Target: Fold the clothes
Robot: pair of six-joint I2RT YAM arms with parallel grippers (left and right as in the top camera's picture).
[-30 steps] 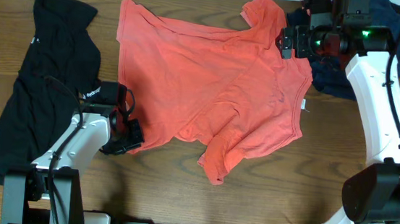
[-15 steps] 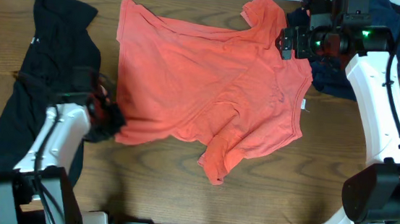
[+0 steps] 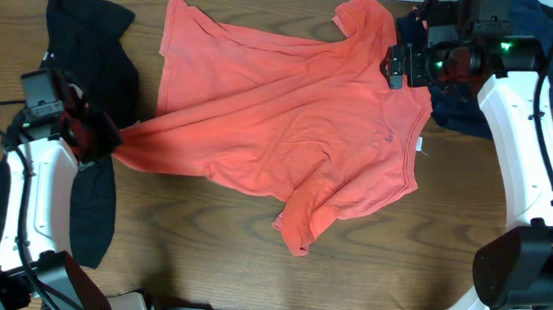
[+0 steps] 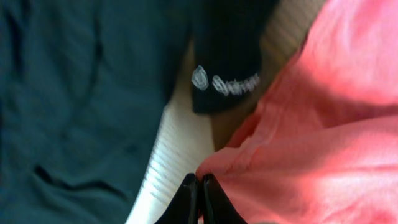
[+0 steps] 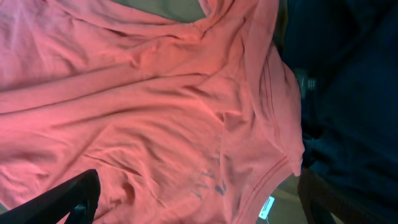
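Note:
The coral-red T-shirt (image 3: 290, 116) lies spread on the table, its lower left corner drawn out to a point at the left. My left gripper (image 3: 105, 138) is shut on that corner, over the black top (image 3: 75, 52). In the left wrist view the fingertips (image 4: 199, 186) pinch the shirt's edge (image 4: 311, 143), next to the black top's white-printed label (image 4: 227, 84). My right gripper (image 3: 402, 66) hovers over the shirt's right side near the collar. It is open and empty in the right wrist view (image 5: 199, 205), above faint lettering (image 5: 211, 180) showing through the cloth.
A dark navy garment (image 3: 471, 107) lies bunched at the back right under my right arm, also in the right wrist view (image 5: 348, 93). A white tag (image 5: 267, 207) sticks out at the shirt's collar. Bare wood table (image 3: 197, 259) lies in front of the shirt.
My left gripper has swung left and back, dragging the shirt's lower left corner with it over the black top. The right arm has not moved.

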